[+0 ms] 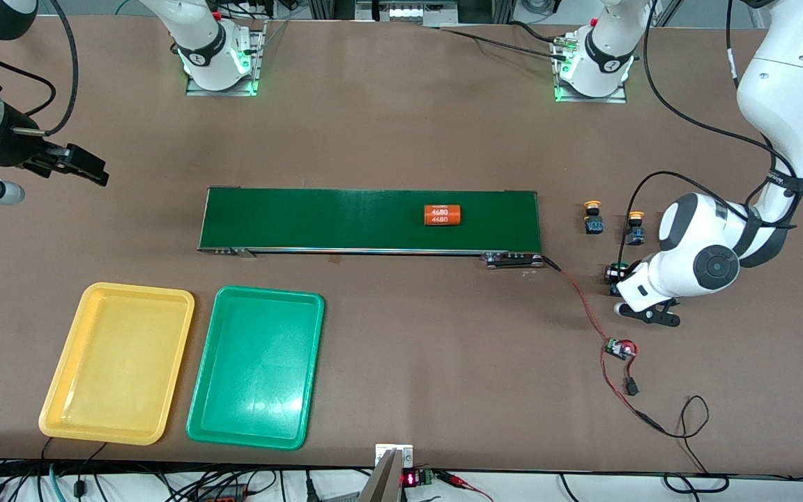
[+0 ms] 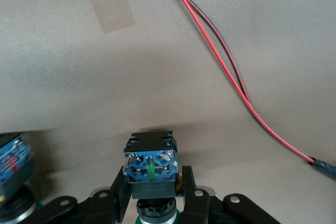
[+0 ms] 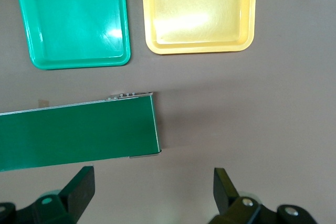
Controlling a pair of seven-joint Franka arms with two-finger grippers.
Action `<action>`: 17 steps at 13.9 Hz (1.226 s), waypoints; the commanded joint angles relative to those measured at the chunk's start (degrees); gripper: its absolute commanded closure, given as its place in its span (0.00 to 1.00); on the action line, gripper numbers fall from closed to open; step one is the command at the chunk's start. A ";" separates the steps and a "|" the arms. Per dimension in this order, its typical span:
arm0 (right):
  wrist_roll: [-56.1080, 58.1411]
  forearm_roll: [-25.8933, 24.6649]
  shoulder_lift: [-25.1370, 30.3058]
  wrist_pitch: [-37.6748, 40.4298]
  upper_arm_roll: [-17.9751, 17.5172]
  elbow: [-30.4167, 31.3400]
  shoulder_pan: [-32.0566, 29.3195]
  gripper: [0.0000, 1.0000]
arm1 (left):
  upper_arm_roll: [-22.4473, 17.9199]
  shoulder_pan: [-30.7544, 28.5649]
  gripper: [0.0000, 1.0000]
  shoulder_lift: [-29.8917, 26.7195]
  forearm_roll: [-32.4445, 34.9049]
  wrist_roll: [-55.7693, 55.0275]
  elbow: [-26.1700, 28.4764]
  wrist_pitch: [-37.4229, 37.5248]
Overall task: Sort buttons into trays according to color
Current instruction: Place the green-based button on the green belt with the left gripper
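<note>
Green is the cap under my left hand: in the left wrist view its fingers press both sides of a green-capped button, gripping its black-and-blue body, cap toward the wrist. In the front view this button shows at the right of the frame, mostly covered by my left hand, low over the brown tabletop.

Two yellow-capped buttons stand upright slightly higher in that frame, one just off the end of the dark green conveyor belt, the other beside it. Another blue-bodied button sits at the lower left edge of the left wrist view; I cannot see its cap colour.

An orange cylinder marked 4680 lies on the belt.

The yellow tray and the green tray lie side by side at the lower left of the front view.

My right hand waits at the upper left of the frame, fingers spread wide, holding nothing.
</note>
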State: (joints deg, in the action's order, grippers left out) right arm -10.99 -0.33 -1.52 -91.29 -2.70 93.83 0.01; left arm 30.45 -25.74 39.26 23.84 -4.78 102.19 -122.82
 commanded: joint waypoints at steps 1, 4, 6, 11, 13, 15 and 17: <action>-0.17 -0.28 0.56 -0.30 -0.11 0.56 -0.27 0.00 | 4.33 -0.46 0.79 -6.46 0.95 -0.23 0.38 6.79; -0.17 -0.28 0.56 -0.30 -0.11 0.56 -0.27 0.00 | 13.46 -0.28 0.78 -9.37 0.34 -3.54 0.29 15.14; -0.17 -0.28 0.56 -0.30 -0.11 0.56 -0.27 0.00 | 19.00 -0.28 0.76 -9.12 0.24 -11.35 1.25 16.30; -0.17 -0.46 0.56 -0.30 -0.11 0.56 -0.27 0.00 | 22.54 4.72 0.76 -6.57 0.24 -29.99 7.92 6.41; -0.17 -0.46 0.56 -0.30 -0.11 0.56 -0.36 0.00 | 22.54 5.34 0.76 -6.04 0.25 -33.52 10.83 1.29; -0.17 -0.46 0.56 -0.30 -0.11 0.56 -0.36 0.00 | 22.46 6.31 0.59 -5.69 0.25 -34.59 10.84 1.01; -0.17 -0.46 0.56 -0.38 -0.11 0.56 -0.36 0.00 | 22.37 5.61 0.00 -5.34 0.25 -34.59 10.05 1.18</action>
State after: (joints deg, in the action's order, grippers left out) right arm -10.99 -0.34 -1.53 -91.29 -2.70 93.84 -0.04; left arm 52.46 -19.25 34.19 23.79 -38.48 112.87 -121.53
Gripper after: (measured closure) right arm 0.000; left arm 0.520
